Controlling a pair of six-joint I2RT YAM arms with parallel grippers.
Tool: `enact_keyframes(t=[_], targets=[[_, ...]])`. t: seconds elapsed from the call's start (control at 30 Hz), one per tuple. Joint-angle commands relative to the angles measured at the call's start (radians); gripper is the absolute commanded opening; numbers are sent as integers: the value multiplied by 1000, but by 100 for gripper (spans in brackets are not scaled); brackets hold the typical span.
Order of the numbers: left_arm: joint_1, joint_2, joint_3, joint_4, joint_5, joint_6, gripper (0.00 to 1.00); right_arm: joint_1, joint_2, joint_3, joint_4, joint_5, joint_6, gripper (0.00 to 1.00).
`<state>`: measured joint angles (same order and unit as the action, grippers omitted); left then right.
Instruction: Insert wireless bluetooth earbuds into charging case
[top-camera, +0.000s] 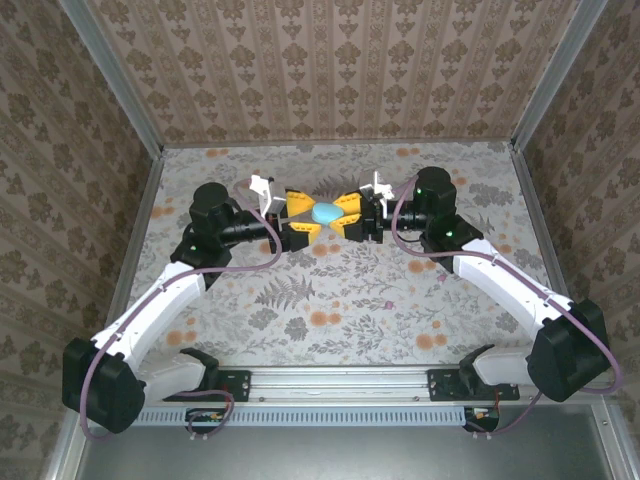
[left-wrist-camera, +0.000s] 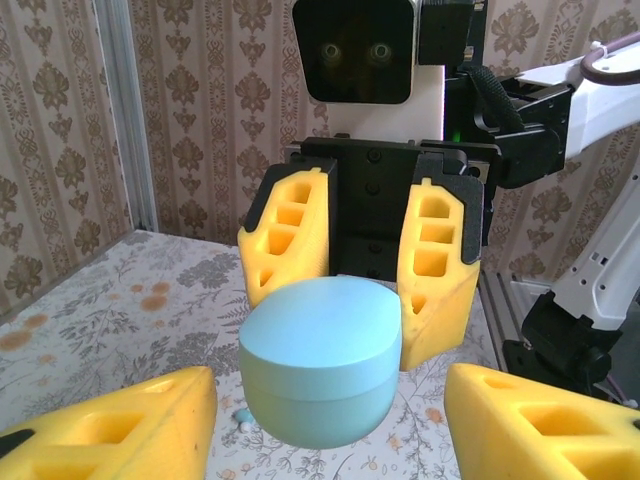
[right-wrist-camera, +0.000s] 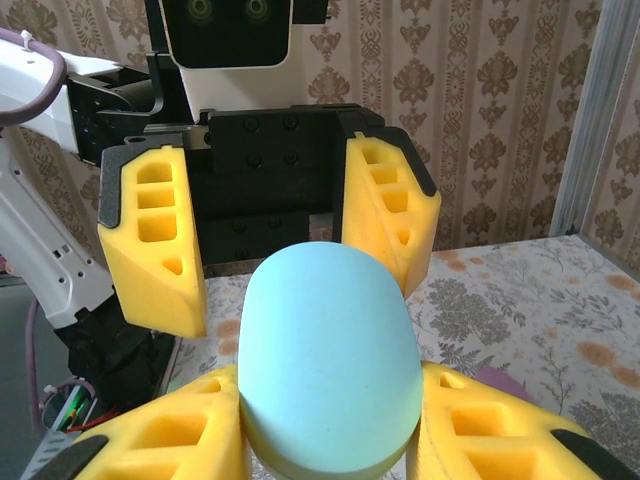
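The light blue charging case (top-camera: 327, 213) hangs in the air between my two grippers, lid closed. My right gripper (right-wrist-camera: 328, 400) is shut on the charging case (right-wrist-camera: 330, 360), its yellow fingers (right-wrist-camera: 180, 435) pressed against both sides. My left gripper (left-wrist-camera: 330, 392) faces it, open, and its yellow fingers (left-wrist-camera: 130, 425) flank the case (left-wrist-camera: 322, 360) with a gap on each side. A small blue-and-white earbud (left-wrist-camera: 243, 418) lies on the table under the case.
The floral tabletop (top-camera: 340, 300) is ringed by patterned walls (top-camera: 330, 70) with metal corner posts. A small purple object (right-wrist-camera: 505, 383) lies on the table by my right fingers. The arm bases stand on the rail (top-camera: 340, 385) at the near edge.
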<state>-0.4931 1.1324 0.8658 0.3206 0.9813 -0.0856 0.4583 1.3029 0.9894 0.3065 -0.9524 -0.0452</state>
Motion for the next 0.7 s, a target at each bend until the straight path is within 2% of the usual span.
enact_keyframes(t=[0.0,0.2,0.37,0.67], targets=[[-10,7,34,22,31,-15,62,9,4,26,27,-31,2,33],[-19,15,42,3,33,-8,61,16,7,23,45,-30,8,33],[-20,22,54,-13,33,-5,55,17,9,22,54,-27,11,33],[-19,20,54,-36,20,13,59,17,-2,10,88,-14,22,33]])
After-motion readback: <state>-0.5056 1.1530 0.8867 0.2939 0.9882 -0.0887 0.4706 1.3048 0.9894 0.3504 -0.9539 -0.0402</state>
